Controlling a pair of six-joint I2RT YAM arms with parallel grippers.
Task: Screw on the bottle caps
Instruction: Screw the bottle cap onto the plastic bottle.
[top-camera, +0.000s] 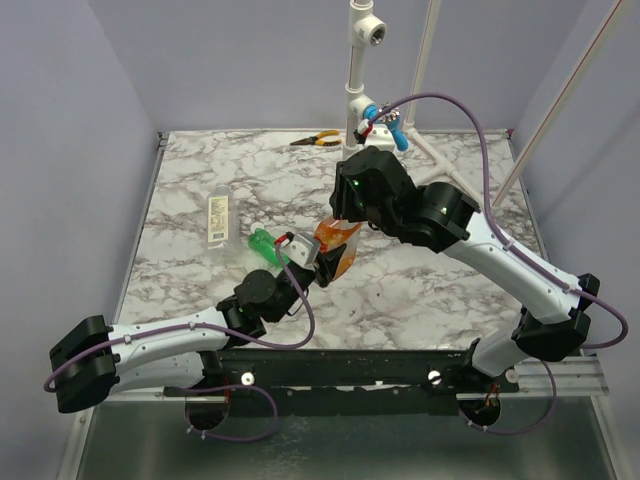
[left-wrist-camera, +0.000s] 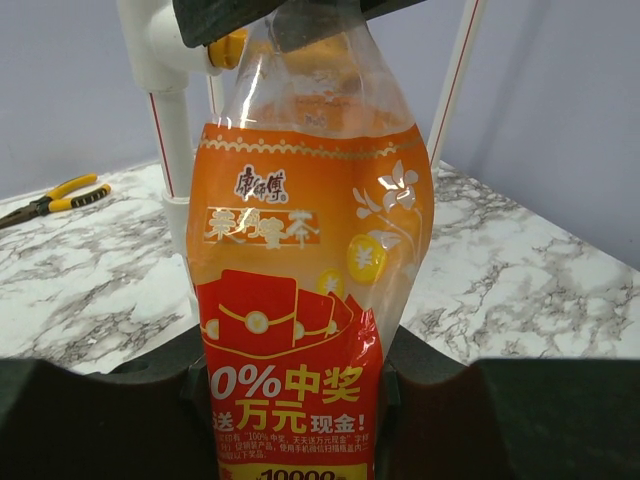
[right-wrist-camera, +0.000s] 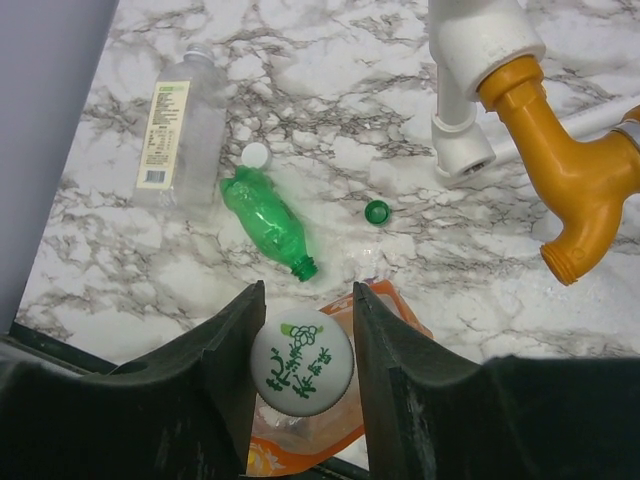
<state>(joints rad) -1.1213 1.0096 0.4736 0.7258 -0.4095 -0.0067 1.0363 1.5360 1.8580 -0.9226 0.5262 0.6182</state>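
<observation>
The top camera looks down from high over the near edge at the whole marble table (top-camera: 200, 170). The left wrist camera looks sideways, very close to the orange bottle (left-wrist-camera: 310, 300). The right wrist camera looks straight down, close above that same bottle's white cap (right-wrist-camera: 301, 366).

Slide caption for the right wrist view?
Right gripper straddles the printed cap on the orange bottle; green bottle lies uncapped beyond.

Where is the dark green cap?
In the right wrist view, the dark green cap lies on the table between the green bottle and the white pipe.
</observation>
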